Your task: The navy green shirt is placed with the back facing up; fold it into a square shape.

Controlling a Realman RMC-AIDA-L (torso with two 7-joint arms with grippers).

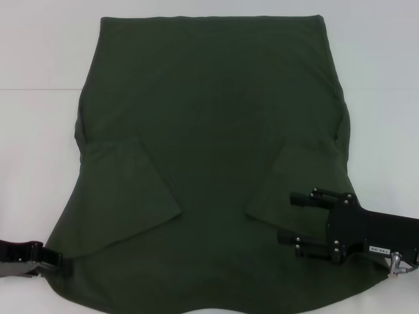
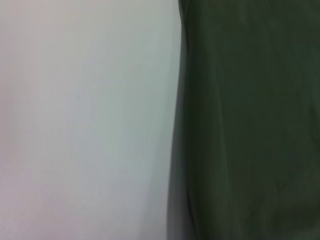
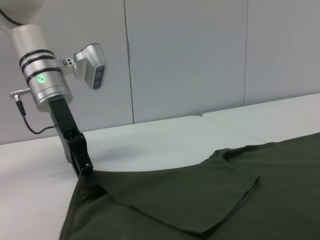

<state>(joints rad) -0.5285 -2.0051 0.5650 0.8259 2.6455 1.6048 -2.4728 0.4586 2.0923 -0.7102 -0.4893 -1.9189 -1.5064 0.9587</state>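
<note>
The navy green shirt [image 1: 209, 131] lies flat on the white table, plain side up, with both sleeves folded inward onto the body. My left gripper [image 1: 52, 260] sits at the shirt's near left edge. The right wrist view shows that left gripper [image 3: 85, 170] closing on a corner of the shirt [image 3: 200, 200], where the cloth rises to its tip. My right gripper [image 1: 288, 218] hovers over the near right part of the shirt beside the folded right sleeve, open, its two black fingers wide apart and holding nothing. In the left wrist view only the shirt's edge [image 2: 250, 125] shows.
The white table [image 1: 39, 131] extends on both sides of the shirt, with a seam between two tabletops [image 1: 33, 88] at the far left. A pale panelled wall [image 3: 200, 50] stands behind the table.
</note>
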